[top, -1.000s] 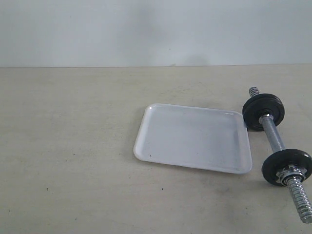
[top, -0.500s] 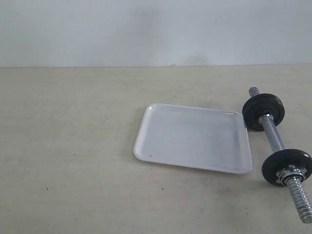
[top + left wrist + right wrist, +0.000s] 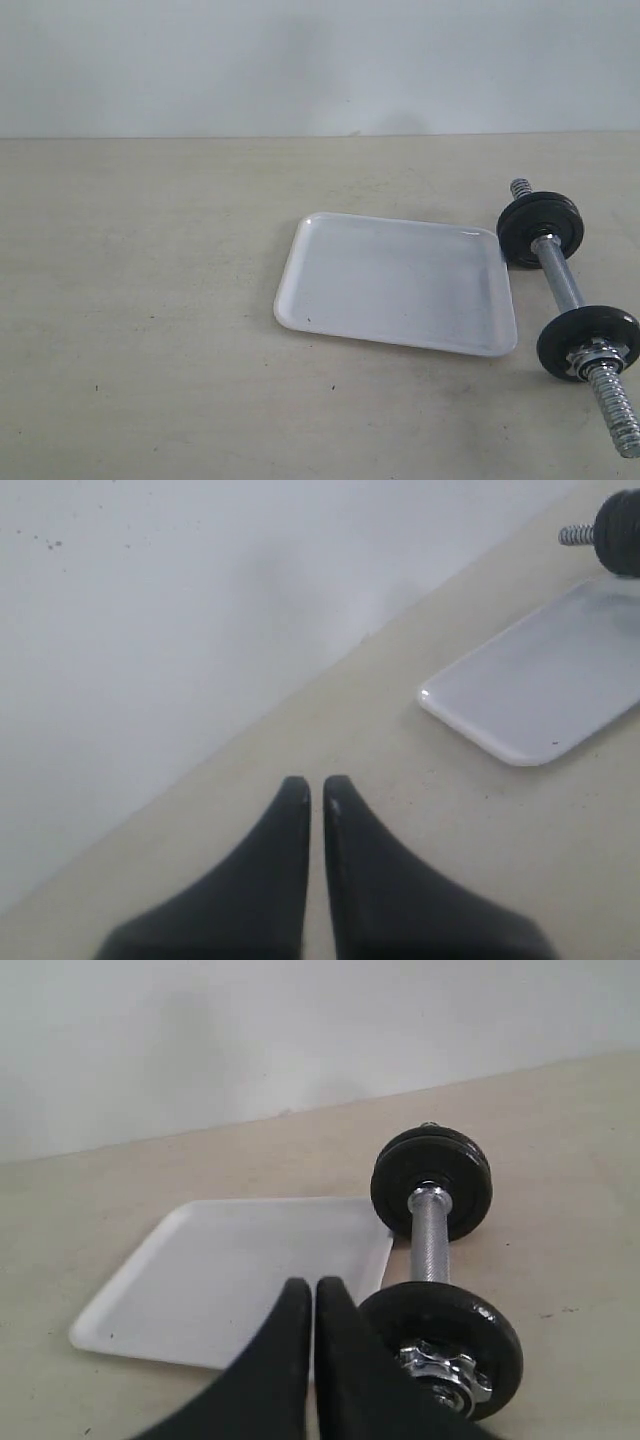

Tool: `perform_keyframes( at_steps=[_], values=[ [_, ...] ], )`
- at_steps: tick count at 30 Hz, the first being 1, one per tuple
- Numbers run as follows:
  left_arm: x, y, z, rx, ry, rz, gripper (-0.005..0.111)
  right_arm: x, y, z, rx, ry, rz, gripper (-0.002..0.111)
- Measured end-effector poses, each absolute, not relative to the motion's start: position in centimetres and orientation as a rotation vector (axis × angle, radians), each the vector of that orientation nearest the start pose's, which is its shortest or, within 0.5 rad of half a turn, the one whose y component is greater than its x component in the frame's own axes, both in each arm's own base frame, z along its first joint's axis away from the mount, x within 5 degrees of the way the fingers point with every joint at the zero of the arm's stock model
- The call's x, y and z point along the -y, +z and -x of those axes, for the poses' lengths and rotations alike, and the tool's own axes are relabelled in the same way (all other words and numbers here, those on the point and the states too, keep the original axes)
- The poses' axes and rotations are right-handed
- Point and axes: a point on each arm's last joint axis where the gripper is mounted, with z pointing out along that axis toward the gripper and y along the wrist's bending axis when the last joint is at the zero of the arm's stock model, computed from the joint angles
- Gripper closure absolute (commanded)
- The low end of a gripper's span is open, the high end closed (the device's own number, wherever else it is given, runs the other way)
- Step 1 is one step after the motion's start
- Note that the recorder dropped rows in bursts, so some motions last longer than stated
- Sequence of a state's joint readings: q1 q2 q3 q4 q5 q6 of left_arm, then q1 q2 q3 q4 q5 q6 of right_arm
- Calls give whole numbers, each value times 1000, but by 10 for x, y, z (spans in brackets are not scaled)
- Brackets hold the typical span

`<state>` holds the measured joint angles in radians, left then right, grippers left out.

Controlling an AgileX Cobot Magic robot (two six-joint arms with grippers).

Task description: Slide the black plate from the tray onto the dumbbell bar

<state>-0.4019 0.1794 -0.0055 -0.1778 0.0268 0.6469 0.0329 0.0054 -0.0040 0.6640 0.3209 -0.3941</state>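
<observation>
The white tray (image 3: 396, 283) lies on the table with nothing on it. The small black plate is on the far end of the dumbbell bar, against the other disc there. Just right of the tray lies the dumbbell bar (image 3: 561, 283), with a larger black disc at its far end (image 3: 541, 229) and another at its near end (image 3: 588, 341), a steel nut outside the near one. Neither gripper shows in the exterior view. My left gripper (image 3: 315, 790) is shut and empty over bare table, apart from the tray (image 3: 545, 685). My right gripper (image 3: 313, 1292) is shut and empty above the tray's (image 3: 230, 1270) near edge, beside the bar (image 3: 431, 1242).
A pale wall rises behind the beige table (image 3: 150, 300). The bar's threaded end (image 3: 618, 410) sticks out toward the front right corner of the exterior view.
</observation>
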Motion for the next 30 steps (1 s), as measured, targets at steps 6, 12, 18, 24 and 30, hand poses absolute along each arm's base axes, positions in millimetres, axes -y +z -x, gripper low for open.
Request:
perform_keyframes(
  at_steps=[6, 12, 18, 24, 30],
  values=[
    [28, 201, -65, -1494, 116, -780, 102, -17, 192, -54, -1738, 270, 30, 108],
    [26, 206, -61, -1427, 142, -772, 102, -13, 192, -55, -1725, 132, 117, 108],
    [22, 212, -53, -1302, 226, -785, 102, -6, 190, -55, -1750, 12, 117, 108],
    [22, 213, -52, -1298, 214, -769, 102, -1, 187, -55, -1790, 6, 31, 108],
    [22, 213, -52, -1346, 101, -680, 102, 0, 184, -54, -1812, 1, 28, 108]
  ],
)
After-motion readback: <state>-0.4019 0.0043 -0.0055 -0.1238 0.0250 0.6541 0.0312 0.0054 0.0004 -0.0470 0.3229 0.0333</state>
